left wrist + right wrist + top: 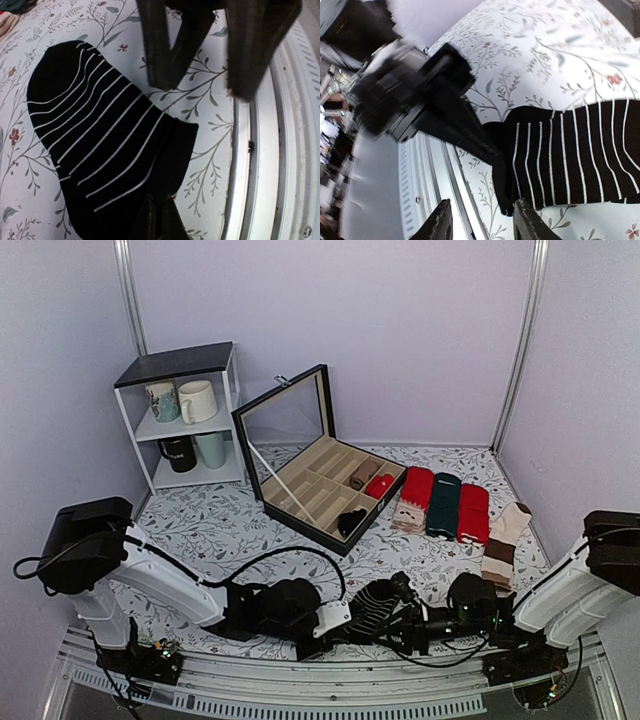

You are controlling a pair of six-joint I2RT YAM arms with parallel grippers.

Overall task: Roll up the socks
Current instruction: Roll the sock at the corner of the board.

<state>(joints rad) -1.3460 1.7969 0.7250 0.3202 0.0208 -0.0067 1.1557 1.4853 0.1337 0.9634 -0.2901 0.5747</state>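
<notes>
The black socks (95, 140) with thin white stripes lie flat on the floral cloth near the table's front edge; they also show in the right wrist view (575, 155). My left gripper (160, 200) is shut on the plain black cuff end of the socks. In the right wrist view its dark fingers (470, 132) pinch that same end. My right gripper (482, 202) stands open just off the socks' cuff corner, with nothing between its fingers. From above, both grippers meet at the front middle, left (350, 618) and right (405, 618), with the socks (375, 602) between them.
A metal rail (260, 175) runs along the table edge beside the socks. Farther back stand an open compartment box (320, 490) holding rolled socks, a white shelf (185, 420) with mugs, red and green socks (440, 502), and cream-and-brown socks (503, 540).
</notes>
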